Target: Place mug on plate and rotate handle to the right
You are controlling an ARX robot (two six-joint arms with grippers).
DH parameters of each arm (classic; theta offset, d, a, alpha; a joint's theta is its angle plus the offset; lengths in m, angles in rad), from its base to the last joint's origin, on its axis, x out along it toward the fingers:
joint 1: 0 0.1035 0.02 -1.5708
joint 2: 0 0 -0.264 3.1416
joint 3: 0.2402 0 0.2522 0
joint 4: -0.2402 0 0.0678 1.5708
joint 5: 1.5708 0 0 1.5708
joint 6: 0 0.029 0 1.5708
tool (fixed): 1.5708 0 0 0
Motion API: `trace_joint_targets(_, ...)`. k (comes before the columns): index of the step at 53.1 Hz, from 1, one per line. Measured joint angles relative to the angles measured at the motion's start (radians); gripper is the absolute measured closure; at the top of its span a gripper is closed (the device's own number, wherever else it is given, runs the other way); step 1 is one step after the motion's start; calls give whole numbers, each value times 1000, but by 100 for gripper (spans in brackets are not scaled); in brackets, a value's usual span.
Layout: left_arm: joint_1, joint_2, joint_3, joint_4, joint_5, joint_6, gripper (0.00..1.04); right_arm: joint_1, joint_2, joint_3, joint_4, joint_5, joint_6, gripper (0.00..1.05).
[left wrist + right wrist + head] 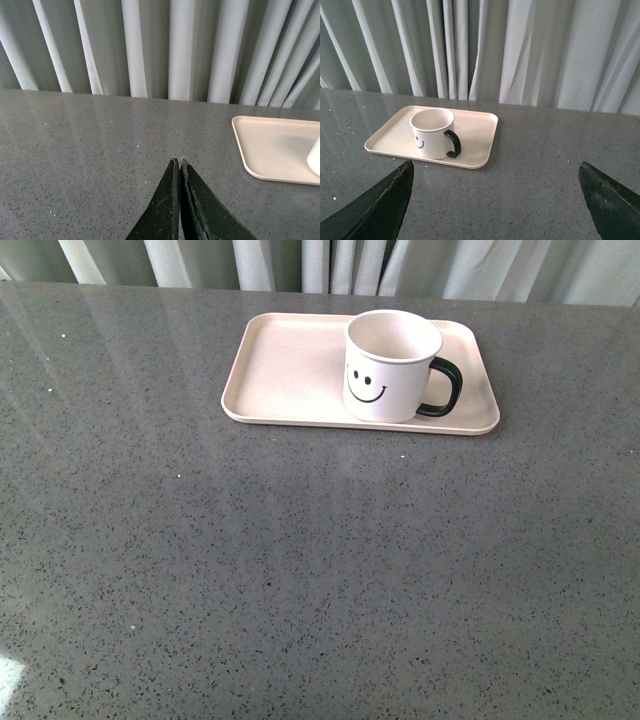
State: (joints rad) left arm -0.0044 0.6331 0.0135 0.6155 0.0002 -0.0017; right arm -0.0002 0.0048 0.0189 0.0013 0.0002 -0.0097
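The cream-white mug (388, 368) with a black smiley face stands upright on the right half of the pale pink plate (285, 370). Its black handle (443, 388) points right. The mug (432, 133), handle (454, 144) and plate (477, 135) also show in the right wrist view. My right gripper (495, 172) is open and empty, well back from the plate over bare table. My left gripper (179, 162) is shut and empty, off the plate's (272, 147) left side. A sliver of the mug (316, 156) shows at that view's edge. Neither arm shows in the front view.
The grey speckled table (300, 570) runs wide in front of the plate. Pale pleated curtains (330, 262) hang right behind the table's far edge.
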Motion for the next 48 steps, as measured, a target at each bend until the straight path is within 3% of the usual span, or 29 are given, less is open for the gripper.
trace_joint_targets(23, 0, -266, 0, -249, 0, 0, 103, 0, 0, 0, 0, 0, 0, 9)
trace_joint_targets(24, 0, -384, 0, -365, 0, 0, 103, 0, 0, 0, 0, 0, 0, 9)
trace_joint_targets(40, 0, -465, 0, -447, 0, 0, 103, 0, 0, 0, 0, 0, 0, 9)
trace_joint_targets(44, 0, -563, 0, -578, 0, 0, 103, 0, 0, 0, 0, 0, 0, 9)
trace_joint_targets(48, 1, -616, 0, -616, 0, 0, 103, 0, 0, 0, 0, 0, 0, 9)
